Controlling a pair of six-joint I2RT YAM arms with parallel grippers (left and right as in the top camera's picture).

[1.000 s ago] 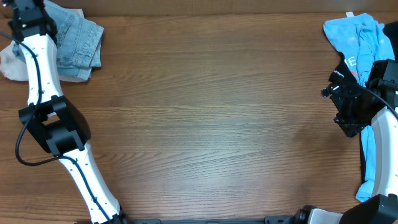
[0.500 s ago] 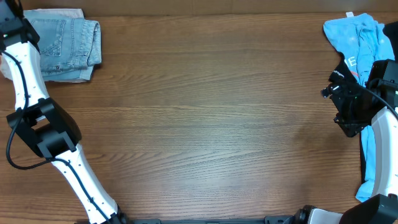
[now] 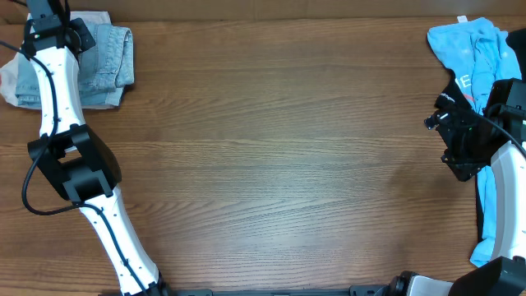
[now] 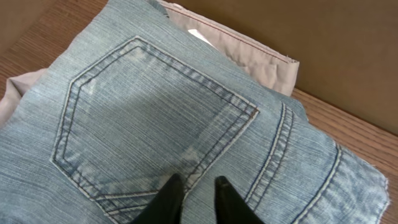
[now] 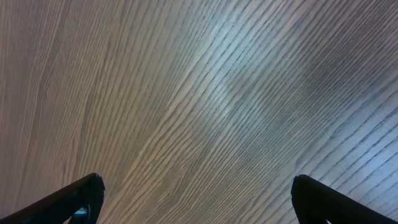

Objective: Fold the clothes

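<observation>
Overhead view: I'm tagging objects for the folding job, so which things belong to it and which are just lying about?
Job: pale-blue folded denim shorts; beige fabric shorts beneath them; sky-blue printed T-shirt.
Not the job: brown wood-grain table; white-and-black robot arms.

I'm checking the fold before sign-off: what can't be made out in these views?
Overhead: the left arm crosses the denim shorts; the T-shirt is cut by the right edge and covered by the right arm.
Overhead and left wrist: the beige shorts lie mostly under the denim shorts.
Left wrist: the left gripper's tips stand nearly together over denim; a pinch of cloth cannot be told.
</observation>
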